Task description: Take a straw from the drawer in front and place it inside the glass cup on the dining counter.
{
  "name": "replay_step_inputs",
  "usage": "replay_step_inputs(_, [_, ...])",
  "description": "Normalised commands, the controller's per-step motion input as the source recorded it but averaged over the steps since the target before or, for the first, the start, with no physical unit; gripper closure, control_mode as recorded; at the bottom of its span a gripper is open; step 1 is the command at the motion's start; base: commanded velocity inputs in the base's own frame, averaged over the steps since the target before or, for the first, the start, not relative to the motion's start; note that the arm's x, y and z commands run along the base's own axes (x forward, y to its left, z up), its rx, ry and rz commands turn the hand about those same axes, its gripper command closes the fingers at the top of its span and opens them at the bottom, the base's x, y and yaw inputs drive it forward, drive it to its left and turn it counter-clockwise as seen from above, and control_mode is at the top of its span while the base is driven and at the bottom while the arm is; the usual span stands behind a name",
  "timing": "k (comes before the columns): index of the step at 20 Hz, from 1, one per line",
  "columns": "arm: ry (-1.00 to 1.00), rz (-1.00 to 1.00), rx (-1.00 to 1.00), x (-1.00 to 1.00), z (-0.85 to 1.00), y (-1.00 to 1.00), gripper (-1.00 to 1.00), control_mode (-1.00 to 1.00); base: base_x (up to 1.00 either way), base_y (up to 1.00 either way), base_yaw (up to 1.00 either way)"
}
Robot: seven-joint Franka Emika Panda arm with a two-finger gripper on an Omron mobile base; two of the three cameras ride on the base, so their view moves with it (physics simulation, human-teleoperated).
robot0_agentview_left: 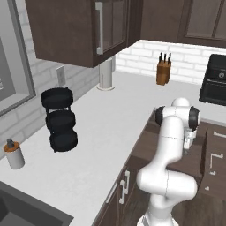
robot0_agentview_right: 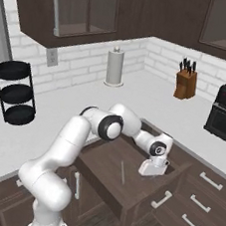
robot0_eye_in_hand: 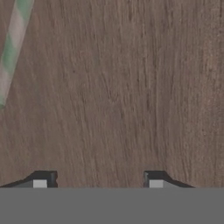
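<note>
below, the gripper point(robot0_eye_in_hand: 98, 179) hangs inside the open drawer point(robot0_agentview_right: 104, 161), fingers spread and empty. the straw point(robot0_agentview_right: 122, 172) lies on the drawer floor, apart from the fingers.

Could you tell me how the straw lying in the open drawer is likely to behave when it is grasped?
The straw is very thin and straight, so it is probably light and could bend or crush under a firm pinch. It lies flat on the drawer floor, so it may roll away from the open end effector if nudged sideways.

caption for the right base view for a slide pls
Arm reaches into the open drawer, open gripper low beside the straw lying on the drawer floor.
</note>
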Motion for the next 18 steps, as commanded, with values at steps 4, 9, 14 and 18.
replay_step_inputs(4, [0.00, 0.00, 0.01, -0.34, -0.11, -0.73, -1.00, -1.00, 0.00, 0.00, 0.00])
replay_step_inputs(9, [0.00, 0.00, 0.02, -0.35, -0.13, -0.72, -1.00, -1.00, 0.00, 0.00, 0.00])
replay_step_inputs(14, [0.00, 0.00, 0.02, -0.37, -0.13, -0.59, -1.00, -1.00, 0.00, 0.00, 0.00])
replay_step_inputs(18, [0.00, -0.01, 0.01, -0.40, 0.00, -0.20, -1.00, -1.00, 0.00, 0.00, 0.00])
